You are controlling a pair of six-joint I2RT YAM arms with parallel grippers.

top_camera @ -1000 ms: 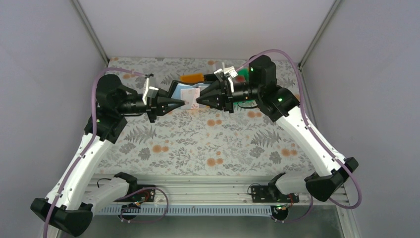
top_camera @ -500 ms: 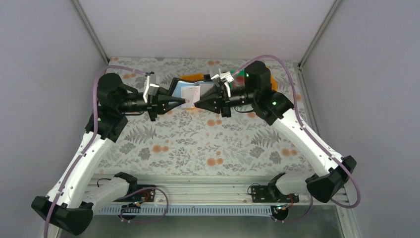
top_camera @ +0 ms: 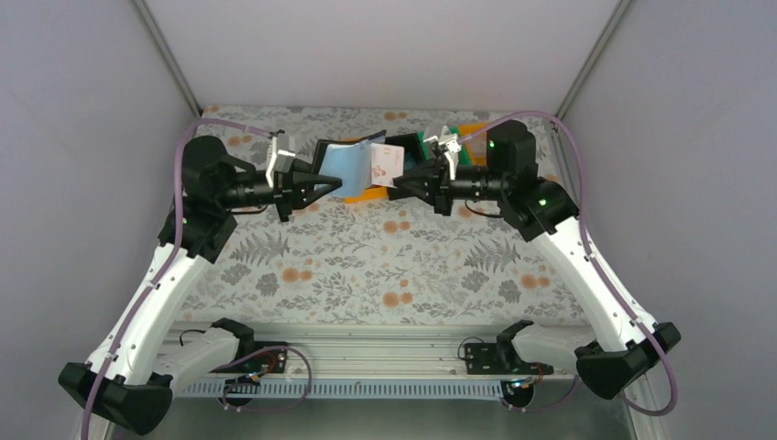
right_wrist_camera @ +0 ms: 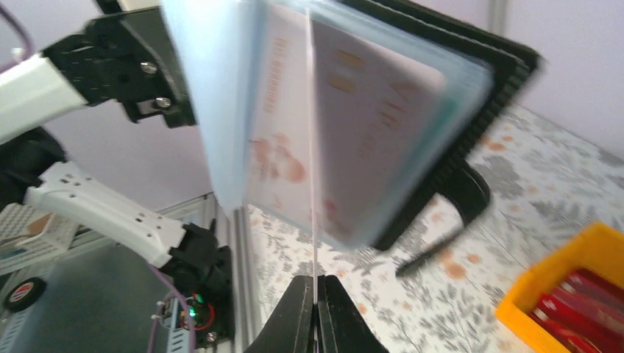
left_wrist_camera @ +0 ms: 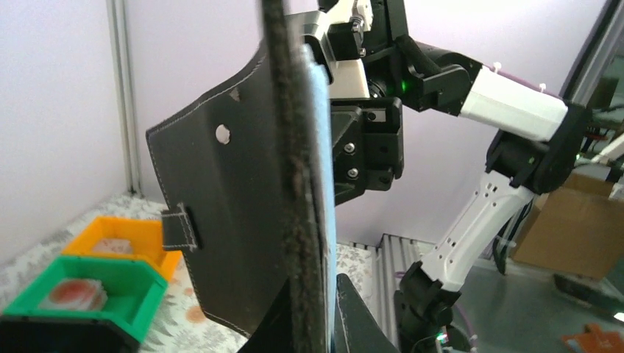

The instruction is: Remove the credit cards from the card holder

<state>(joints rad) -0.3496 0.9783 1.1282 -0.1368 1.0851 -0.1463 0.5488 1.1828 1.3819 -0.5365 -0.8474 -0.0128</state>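
The card holder [top_camera: 341, 165] is a black wallet with a pale blue inner face, held up above the table. My left gripper [top_camera: 336, 183] is shut on its left edge. In the left wrist view the card holder [left_wrist_camera: 221, 220] stands edge-on between the fingers of the left gripper [left_wrist_camera: 321, 316], its black tab on the left. My right gripper [top_camera: 396, 183] is shut on one credit card [top_camera: 385, 163], pale with pink marks, just right of the holder. In the right wrist view that credit card [right_wrist_camera: 314, 250] is a thin edge rising from the right gripper [right_wrist_camera: 315, 283]. The open card holder [right_wrist_camera: 460, 151] is blurred behind it.
An orange bin [top_camera: 368, 194], a black bin [top_camera: 403, 149] and a green bin [top_camera: 427, 142] stand at the back of the flowered table under the grippers. The orange bin [right_wrist_camera: 581, 287] holds red cards. The orange bin [left_wrist_camera: 118, 239] and green bin [left_wrist_camera: 96, 294] lie below the holder. Grey walls close in on three sides.
My right gripper has closed on a card and drawn back to the right with it, away from the holder. The left gripper has stayed put, and the holder's blue face now shows more.
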